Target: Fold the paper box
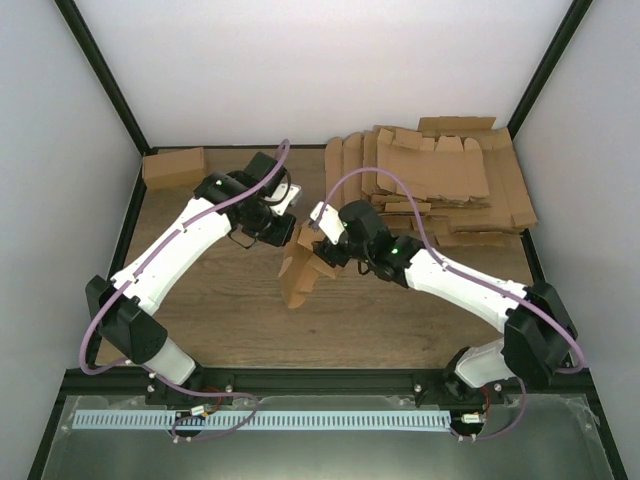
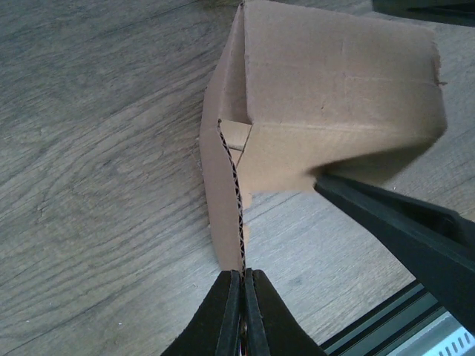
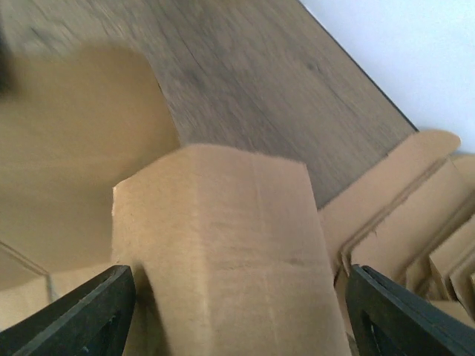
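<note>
While both arms reach in over the middle of the wooden table, the paper box is half-folded between them, held up in the air clear of the boards.

The left gripper comes at it from the far left side. Seen from the left wrist, that gripper has its two fingers pinched tight together on the raw corrugated edge of one flap, with no gap beyond the thickness of the card. From there the flap bends up and round into the box body, whose side wall is already creased over. A dark finger from the other arm lies along the lower edge of that wall.

The right gripper meets the box from the right. From its own wrist camera, the right gripper stands spread wide, one finger on either side of a creased panel that nearly fills the space between them. They are not squeezing it.

A pile of flat cardboard blanks lies at the far right of the table, and one finished box sits in the far left corner.
</note>
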You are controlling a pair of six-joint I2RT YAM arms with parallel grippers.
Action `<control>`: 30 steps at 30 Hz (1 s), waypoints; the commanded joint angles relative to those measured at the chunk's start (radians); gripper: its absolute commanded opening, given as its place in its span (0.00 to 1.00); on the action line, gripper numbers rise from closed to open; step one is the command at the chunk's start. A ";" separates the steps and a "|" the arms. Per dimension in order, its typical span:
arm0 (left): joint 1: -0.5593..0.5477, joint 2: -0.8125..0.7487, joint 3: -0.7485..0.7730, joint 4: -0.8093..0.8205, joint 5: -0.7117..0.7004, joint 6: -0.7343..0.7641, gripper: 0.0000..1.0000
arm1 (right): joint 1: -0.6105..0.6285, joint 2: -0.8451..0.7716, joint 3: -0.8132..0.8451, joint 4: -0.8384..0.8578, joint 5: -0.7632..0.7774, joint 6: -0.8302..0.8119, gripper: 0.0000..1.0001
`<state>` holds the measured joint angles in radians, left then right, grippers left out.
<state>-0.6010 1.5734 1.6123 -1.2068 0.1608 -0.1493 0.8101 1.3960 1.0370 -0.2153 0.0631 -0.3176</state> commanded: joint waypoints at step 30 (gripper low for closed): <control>-0.005 -0.014 0.036 0.025 0.043 -0.011 0.04 | 0.130 0.127 -0.144 0.434 0.440 -0.357 0.59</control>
<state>-0.6010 1.5734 1.6138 -1.2053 0.1848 -0.1532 0.9276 1.5078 0.8993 0.1432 0.4728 -0.6235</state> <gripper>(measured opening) 0.042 0.604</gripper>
